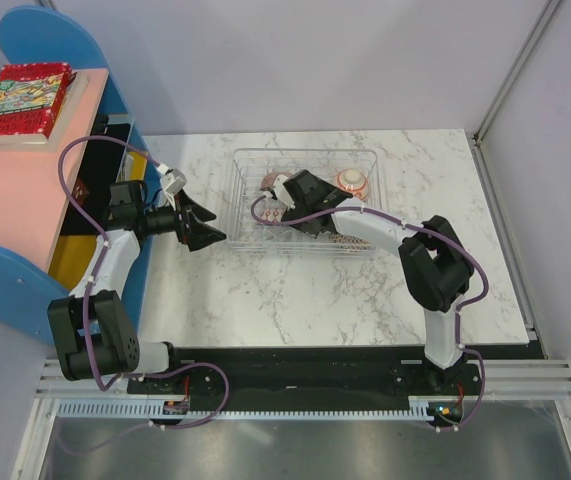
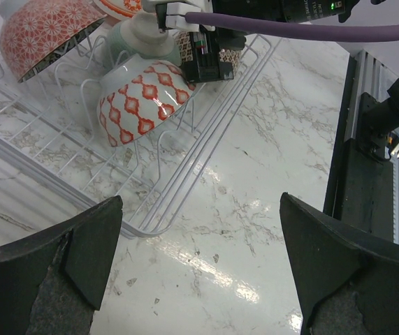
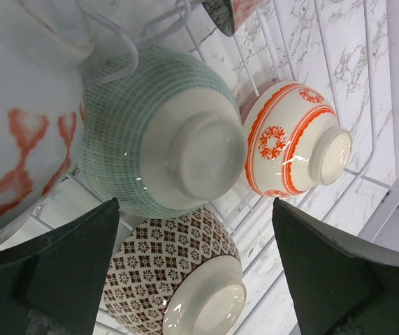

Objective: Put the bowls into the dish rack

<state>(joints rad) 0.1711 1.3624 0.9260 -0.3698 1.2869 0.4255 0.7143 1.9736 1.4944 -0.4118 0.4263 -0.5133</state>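
Note:
The dish rack (image 1: 305,153) is a clear basket at the back middle of the marble table. Several bowls stand tilted in it: a brown lattice bowl (image 3: 164,272), a mint-green bowl (image 3: 150,132), an orange-banded bowl (image 3: 290,146) and a red-diamond bowl (image 2: 143,101). An orange-red floral bowl (image 2: 42,31) sits further along the rack. My right gripper (image 3: 196,209) is inside the rack, open, its fingers either side of the brown lattice bowl, the right finger well clear of it. My left gripper (image 2: 200,202) hangs open and empty over bare table, just left of the rack's corner (image 2: 150,227).
A blue-and-pink shelf (image 1: 25,190) with a red patterned book (image 1: 20,100) stands along the table's left side, close behind the left arm. A purple cable (image 2: 304,28) runs along the right arm above the rack. A black rail (image 1: 315,375) lines the near edge.

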